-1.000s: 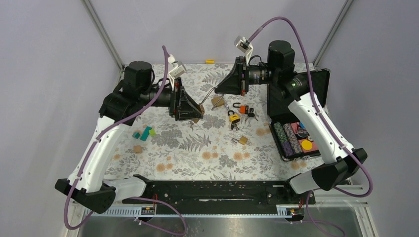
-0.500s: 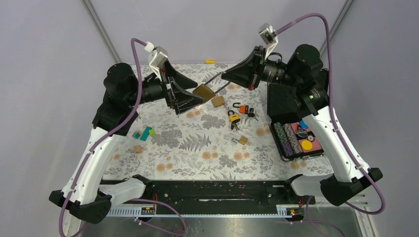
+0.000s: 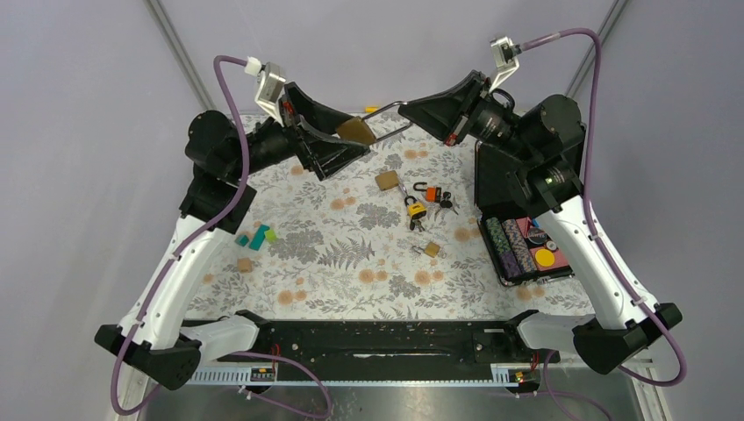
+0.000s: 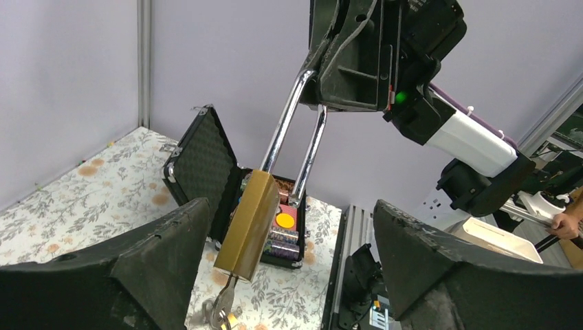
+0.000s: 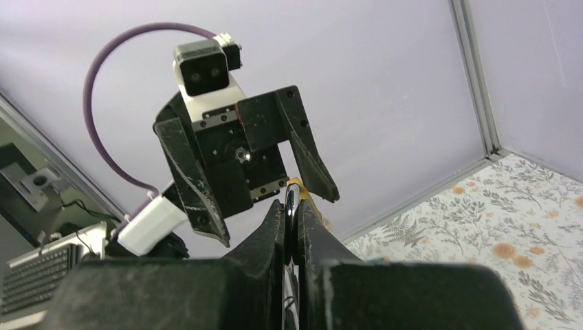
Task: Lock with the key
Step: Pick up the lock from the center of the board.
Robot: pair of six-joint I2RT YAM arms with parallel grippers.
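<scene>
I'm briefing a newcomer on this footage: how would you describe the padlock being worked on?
Look above the far edge of the floral table. The large brass padlock hangs in the air there, its long silver shackle in the jaws of the right gripper. The smaller padlocks lie on the table; only this one is lifted.

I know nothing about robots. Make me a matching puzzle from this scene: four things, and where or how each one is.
Things:
1. large brass padlock with long silver shackle
2. black hard case of poker chips
3. teal toy blocks
4. left gripper

States:
A. lid open, right side of the table
B. up in the air, shackle clamped by the right gripper
C. lying on the left side of the table
D. open, fingers either side of the padlock's body

Pairs: 1-B, 2-A, 3-C, 4-D
</scene>
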